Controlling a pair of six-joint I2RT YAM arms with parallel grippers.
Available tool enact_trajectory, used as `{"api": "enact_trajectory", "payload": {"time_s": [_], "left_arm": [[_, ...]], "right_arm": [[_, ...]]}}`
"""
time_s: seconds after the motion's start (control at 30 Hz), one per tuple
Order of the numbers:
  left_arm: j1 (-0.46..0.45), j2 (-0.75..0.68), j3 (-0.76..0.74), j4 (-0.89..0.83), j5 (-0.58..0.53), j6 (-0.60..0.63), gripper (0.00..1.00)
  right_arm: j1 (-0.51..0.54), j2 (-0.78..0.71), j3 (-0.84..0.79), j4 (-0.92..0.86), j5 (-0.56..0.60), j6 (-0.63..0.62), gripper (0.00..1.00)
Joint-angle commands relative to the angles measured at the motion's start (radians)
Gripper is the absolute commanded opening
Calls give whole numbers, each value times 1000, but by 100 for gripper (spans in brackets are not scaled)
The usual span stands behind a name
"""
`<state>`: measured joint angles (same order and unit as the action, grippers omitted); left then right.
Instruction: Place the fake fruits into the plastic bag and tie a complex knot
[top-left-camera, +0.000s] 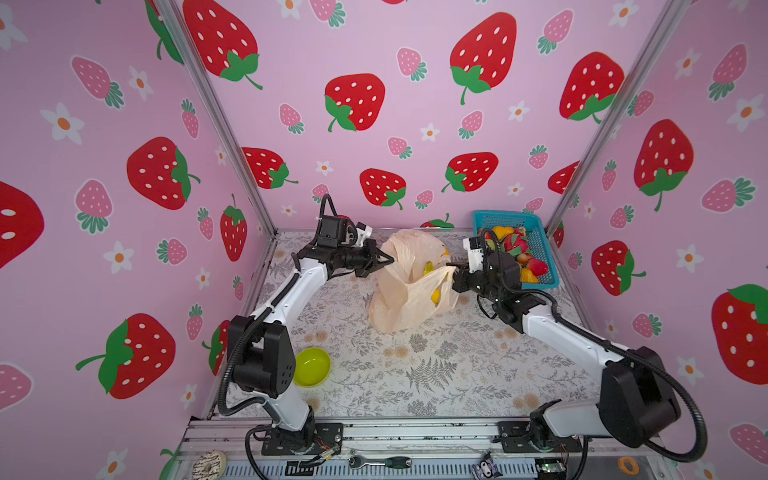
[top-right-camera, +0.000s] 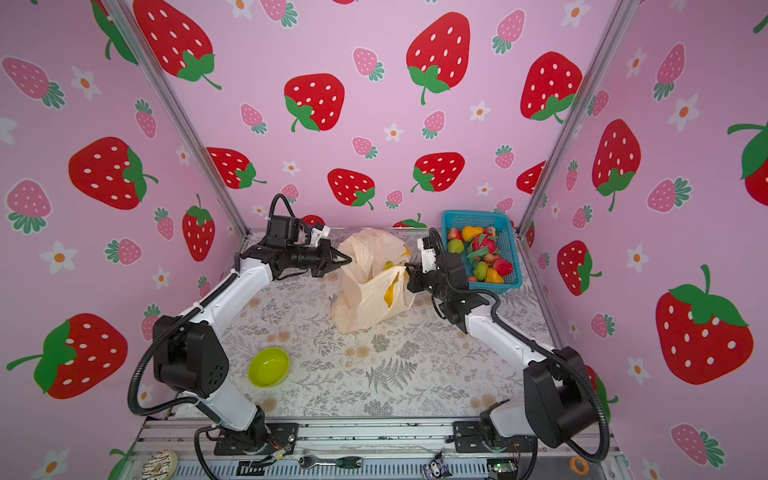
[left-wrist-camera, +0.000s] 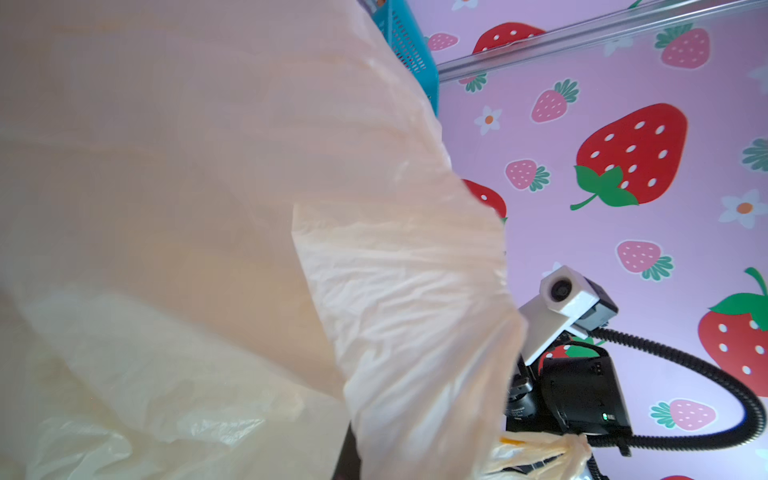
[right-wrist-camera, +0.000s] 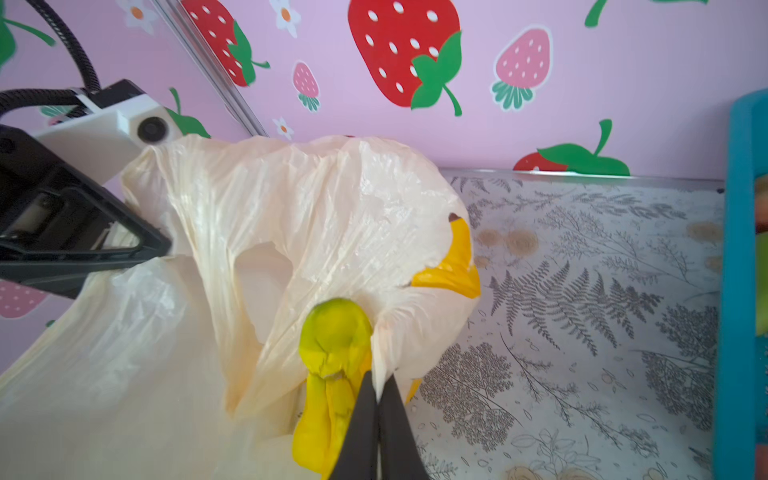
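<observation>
Plastic bag (top-left-camera: 409, 291) (top-right-camera: 370, 291), pale peach and crumpled, upright on the worktop (top-left-camera: 415, 374) (top-right-camera: 374, 386) in both top views, just off centre toward 12 o'clock. Stands with its mouth pulled open between two grips. Inside the mouth, a yellow-green banana (top-left-camera: 428, 268) (right-wrist-camera: 332, 345), touching the film near the bag's 3 o'clock rim. More yellow behind the film lower down; print or toy, cannot tell.

At the bag's 3 o'clock, right jaws: pressed together on a thin fold of the rim, with no gap between the dark fingers (right-wrist-camera: 357, 419) in the right wrist view and the banana just beside them.

At the bag's 9 o'clock, left jaws: drawn to a closed point against the rim, with film gathered and taut at the tips in the right wrist view. Hidden in the left wrist view, which is mostly filled by the bag (left-wrist-camera: 249, 208).

Other fake fruits (top-left-camera: 519, 253) (top-right-camera: 484, 253) heaped in a teal basket (top-left-camera: 505, 216) (top-right-camera: 476, 216) at 1 o'clock of the worktop, just beside the right arm's wrist: red, orange, green and pink pieces touching one another.

At 8 o'clock, well apart from the bag, a lime-green bowl (top-left-camera: 311, 366) (top-right-camera: 269, 366), upright, near the left arm's lower joint.
</observation>
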<state>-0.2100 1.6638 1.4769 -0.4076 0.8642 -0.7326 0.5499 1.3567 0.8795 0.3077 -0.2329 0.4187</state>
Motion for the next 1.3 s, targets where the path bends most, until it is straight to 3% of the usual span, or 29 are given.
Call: {"api": "enact_trajectory", "payload": {"time_s": [0.0,0.1,0.23,0.3,0.57,0.77,0.87,0.97,1.1,1.13,1.27], "left_arm": [[11,-21,56,-40,-7,1,0],[14,-10,79,-57,-17,-12,0],[12,-6,115,-70,-37,-22,0],[9,-6,138,-88,-40,-11,0],[1,46,173,-288,-129,168,0],[-32,96,179,-319,-98,234,0],[-34,106,169,-309,-74,230,0],[-35,106,153,-295,-71,225,0],[-38,94,132,-267,-67,212,0],[-39,93,129,-262,-65,210,0],[-43,89,120,-252,-62,204,0]], "right_arm": [[16,-18,-41,89,-69,34,0],[36,-27,-55,134,-109,14,0],[33,-12,-24,-2,89,26,0],[27,8,-17,-26,114,37,0],[24,185,29,-97,75,18,0],[25,177,3,-48,15,-187,8],[28,135,-48,6,-1,-289,23],[40,82,-82,25,52,-351,46],[69,8,-118,48,114,-428,65],[84,-3,-119,50,127,-448,75],[133,3,-104,75,95,-483,85]]}}
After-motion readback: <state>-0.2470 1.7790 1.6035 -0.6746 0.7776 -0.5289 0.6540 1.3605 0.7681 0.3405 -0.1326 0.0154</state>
